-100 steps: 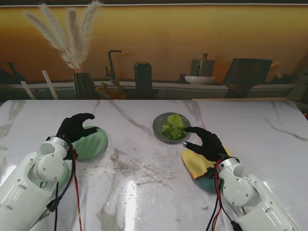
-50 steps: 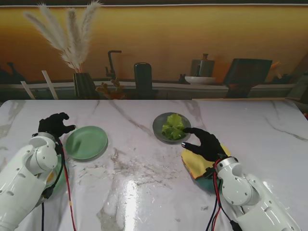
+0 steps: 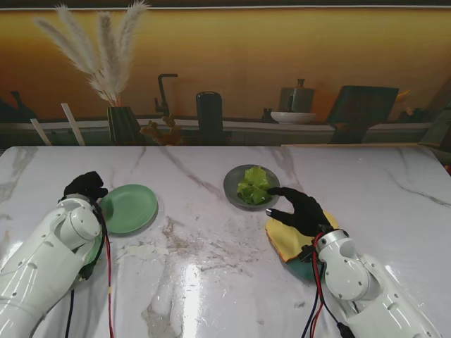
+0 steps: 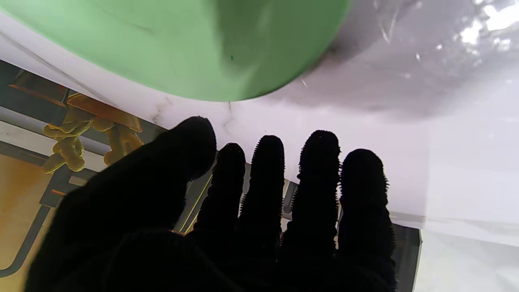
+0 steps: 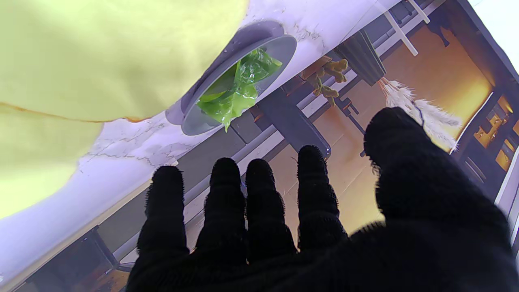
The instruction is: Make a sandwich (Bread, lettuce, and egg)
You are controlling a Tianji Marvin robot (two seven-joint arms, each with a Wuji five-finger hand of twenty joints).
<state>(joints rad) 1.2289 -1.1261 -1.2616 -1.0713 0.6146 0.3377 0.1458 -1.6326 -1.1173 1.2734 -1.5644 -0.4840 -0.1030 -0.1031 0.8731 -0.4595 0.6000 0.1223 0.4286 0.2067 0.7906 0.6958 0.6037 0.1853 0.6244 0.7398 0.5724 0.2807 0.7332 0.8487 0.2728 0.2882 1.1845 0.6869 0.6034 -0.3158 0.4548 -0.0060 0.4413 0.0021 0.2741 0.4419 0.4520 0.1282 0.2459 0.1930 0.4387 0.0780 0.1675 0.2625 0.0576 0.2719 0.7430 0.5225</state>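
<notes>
Now white marble desk (image 3: 211,246) carries all. Round green plate (image 3: 128,208) empty on left; left hand (image 3: 84,186) has pulled back off it to its left rim, holding nothing, fingers extended side by side. Yellow bread slice (image 3: 290,238) under right hand (image 3: 299,209), fingers spread, nothing held, unmoved. Lettuce (image 3: 254,185) in grey dish (image 3: 232,189). Egg not seen. Assembly unstarted.

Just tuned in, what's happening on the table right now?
Neither hand holds anything. The left hand is beside the green plate, on its left, which has nothing on it. The right hand hovers open over the yellow bread slice, fingers pointing toward the grey plate with the lettuce. The lettuce is untouched; no egg is visible.
</notes>
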